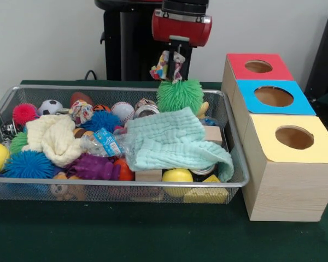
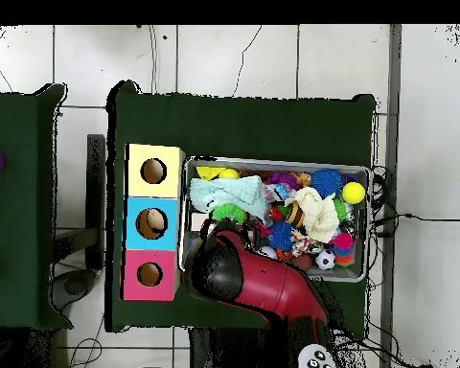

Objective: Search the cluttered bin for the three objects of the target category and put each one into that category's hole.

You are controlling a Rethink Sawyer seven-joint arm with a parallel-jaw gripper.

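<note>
The pincer (image 1: pixel 173 64) is closed on a small multicoloured patterned cloth (image 1: pixel 168 67), suspended above the wire mesh bin (image 1: pixel 238 180). A green spiky rubber ball (image 1: pixel 179 95) sits directly below it. 3 wooden hole boxes (image 1: pixel 287 164) stand beside it.

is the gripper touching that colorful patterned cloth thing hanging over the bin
Touching. In the front view the gripper is shut on the patterned cloth, which hangs from it above the green spiky ball.
</note>
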